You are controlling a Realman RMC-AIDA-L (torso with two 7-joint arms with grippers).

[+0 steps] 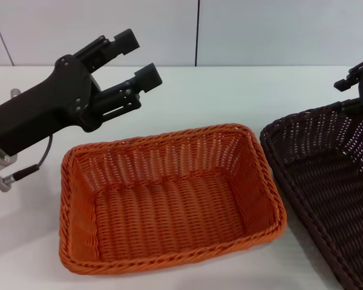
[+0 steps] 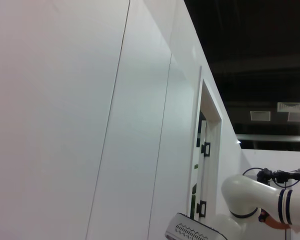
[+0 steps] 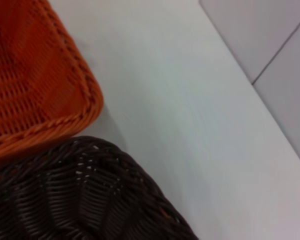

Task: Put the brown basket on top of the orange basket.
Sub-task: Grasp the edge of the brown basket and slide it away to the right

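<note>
We see the orange basket (image 1: 172, 202) sitting flat on the white table (image 1: 230, 96), centre of the head view, open side up. The brown basket (image 1: 327, 181) is on its right, rim close to the orange rim; it sits flat, turned at an angle, part of it cut off by the frame edge. In the right wrist view the brown rim (image 3: 90, 195) lies just beside the orange corner (image 3: 40, 90), seemingly overlapping it from that angle; we can't tell whether they touch.

Right gripper (image 1: 358, 81) is at the brown basket's far right edge, mostly out of frame. We can't tell whether its fingers are clamped on the rim or apart.

Left gripper (image 1: 136, 60) hangs above the table behind the orange basket's left end, fingers spread apart, holding nothing, clear of both baskets. Left wrist camera points up at a white wall (image 2: 65, 125) and a white arm segment (image 2: 260, 200), no baskets in it.
</note>
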